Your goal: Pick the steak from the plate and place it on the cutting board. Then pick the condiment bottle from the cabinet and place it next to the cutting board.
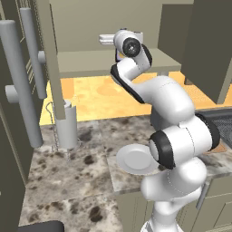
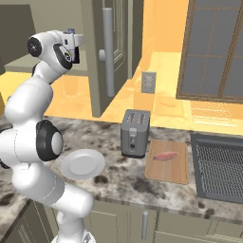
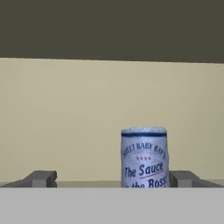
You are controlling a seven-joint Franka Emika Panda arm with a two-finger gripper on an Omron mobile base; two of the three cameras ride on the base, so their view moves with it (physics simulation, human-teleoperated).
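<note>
Tool (image 3: 112,179) wide, level w/ bottle (image 3: 144,157).

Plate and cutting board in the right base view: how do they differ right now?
The round light-grey plate is bare, while the rectangular light-brown wooden cutting board carries the small pinkish-red steak. The plate sits left of the grey toaster, the cutting board to its right. Both lie flat on the speckled stone counter.

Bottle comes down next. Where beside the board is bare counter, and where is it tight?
Free: the counter in front of the cutting board, toward the plate. Tight: the toaster hugs its left edge, the stovetop its right. The steak lies on the board.
</note>
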